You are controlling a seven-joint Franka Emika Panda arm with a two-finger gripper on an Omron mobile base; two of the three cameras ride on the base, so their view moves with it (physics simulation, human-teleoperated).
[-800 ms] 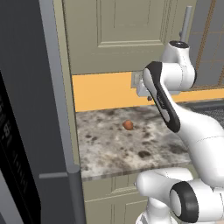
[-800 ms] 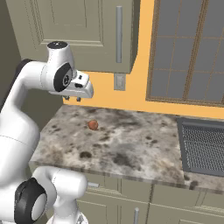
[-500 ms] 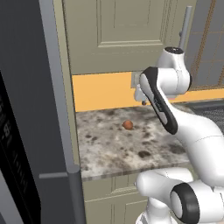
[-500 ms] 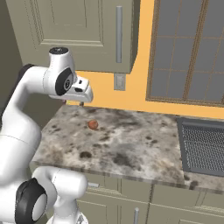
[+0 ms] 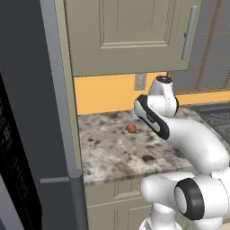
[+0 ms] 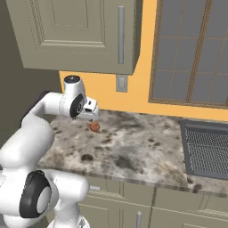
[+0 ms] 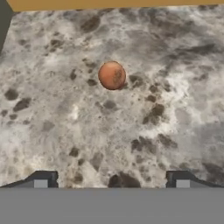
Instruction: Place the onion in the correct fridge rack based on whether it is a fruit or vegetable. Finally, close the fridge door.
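The onion (image 7: 112, 75) is a small orange-brown ball lying on the speckled stone counter (image 7: 166, 113), near the orange back wall. In the base views the onion (image 5: 131, 128) (image 6: 94, 127) sits just below and in front of the hand. My gripper (image 7: 111, 181) hangs above the counter, a little short of the onion, open, with the two dark fingertips (image 7: 41, 179) wide apart and nothing between them. The gripper (image 6: 91, 118) (image 5: 134, 115) points down at the counter. The dark fridge (image 5: 27, 117) stands at the left end of the counter.
A grey fridge panel edge (image 5: 60, 112) rises beside the counter's left end. Beige wall cabinets (image 6: 75, 31) hang above the arm. A wall outlet (image 6: 121, 83) sits on the orange wall. A dark gridded panel (image 6: 207, 149) lies at the counter's right.
The arm has bent forward and the hand has come down from outlet height to just above the onion. The onion has not moved.
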